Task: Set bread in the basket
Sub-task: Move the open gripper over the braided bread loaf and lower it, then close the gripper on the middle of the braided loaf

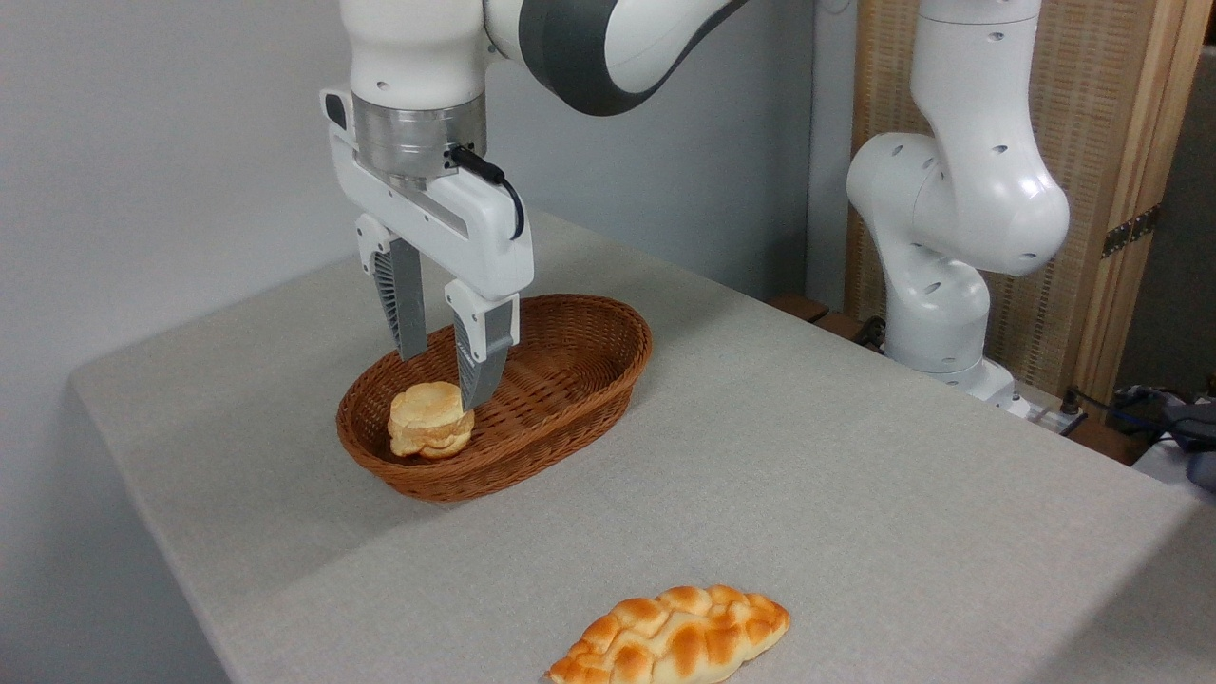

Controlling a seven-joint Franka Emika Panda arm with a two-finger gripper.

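Note:
The bread [671, 636], a flat braided golden-orange loaf, lies on the table near the front edge, far from the gripper. The basket [598, 313], oval reddish-brown wicker, sits left of centre. Inside its near-left end rests a small pale round bun [429, 419]. My gripper [444, 380] hangs over the basket just above that bun, fingers pointing down and open, with nothing between them. The right finger's tip stands just in front of the bun's right edge.
The grey cloth-covered table [855, 475] spreads to the right and front. The arm's white base [950, 313] stands at the back right corner. A wooden screen [1092, 190] rises behind it, with cables [1140, 408] at the far right.

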